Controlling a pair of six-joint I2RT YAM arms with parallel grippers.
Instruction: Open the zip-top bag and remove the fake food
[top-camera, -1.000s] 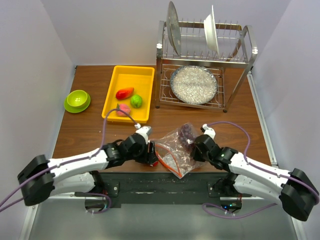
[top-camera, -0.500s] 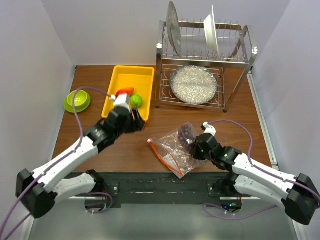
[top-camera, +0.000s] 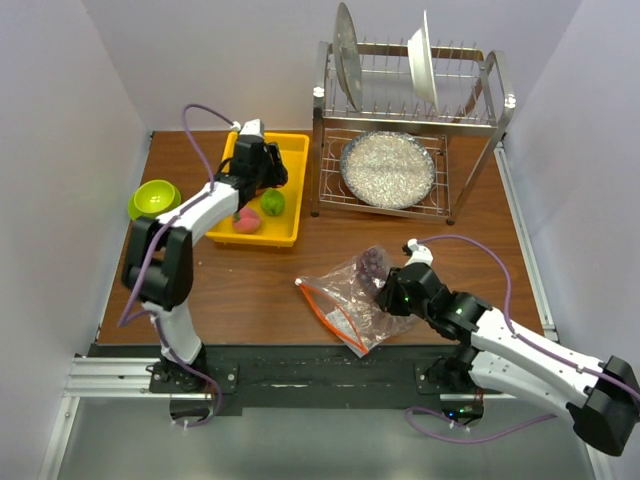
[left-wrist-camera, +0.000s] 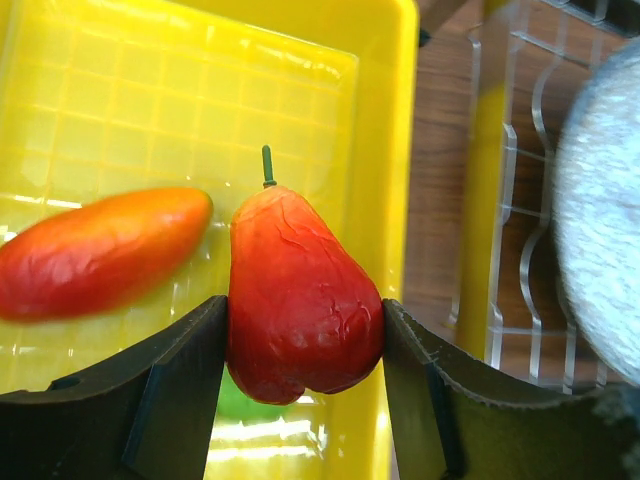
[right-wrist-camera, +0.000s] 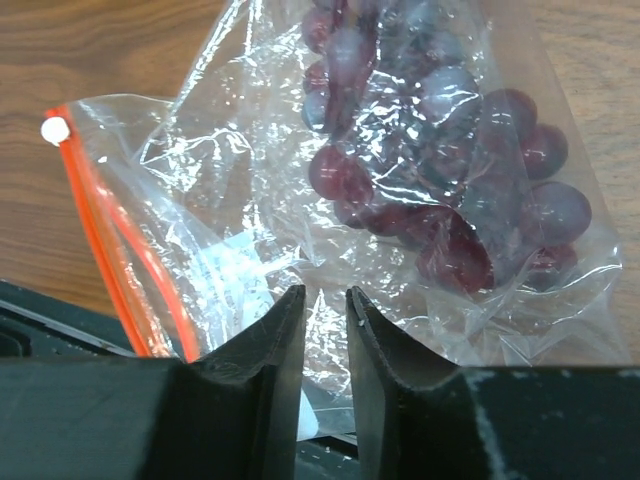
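My left gripper (top-camera: 262, 172) (left-wrist-camera: 305, 340) hangs over the yellow tray (top-camera: 290, 148) (left-wrist-camera: 388, 150), shut on a red pear-shaped fake fruit (left-wrist-camera: 300, 300) with its stem up. In the tray lie an orange-red elongated piece (left-wrist-camera: 95, 250), a green fruit (top-camera: 272, 202) and a pink peach (top-camera: 246, 220). The clear zip-top bag (top-camera: 345, 295) (right-wrist-camera: 250, 200) lies near the table's front edge, its orange-red zip strip (right-wrist-camera: 110, 250) to the left. A purple grape bunch (top-camera: 372, 263) (right-wrist-camera: 440, 170) is still inside. My right gripper (top-camera: 392, 297) (right-wrist-camera: 326, 295) sits at the bag's right side, jaws a narrow gap apart over the film.
A lime-green bowl (top-camera: 155, 200) stands at the far left. A metal dish rack (top-camera: 318, 150) right of the tray carries upright plates and a silvery dish (top-camera: 387, 168) on its lower shelf. The rack's wires (left-wrist-camera: 510, 200) lie close beside the tray's right wall.
The left arm swung from the bag's mouth out to the yellow tray, carrying the red fruit. The right jaws parted a little on the bag's film.
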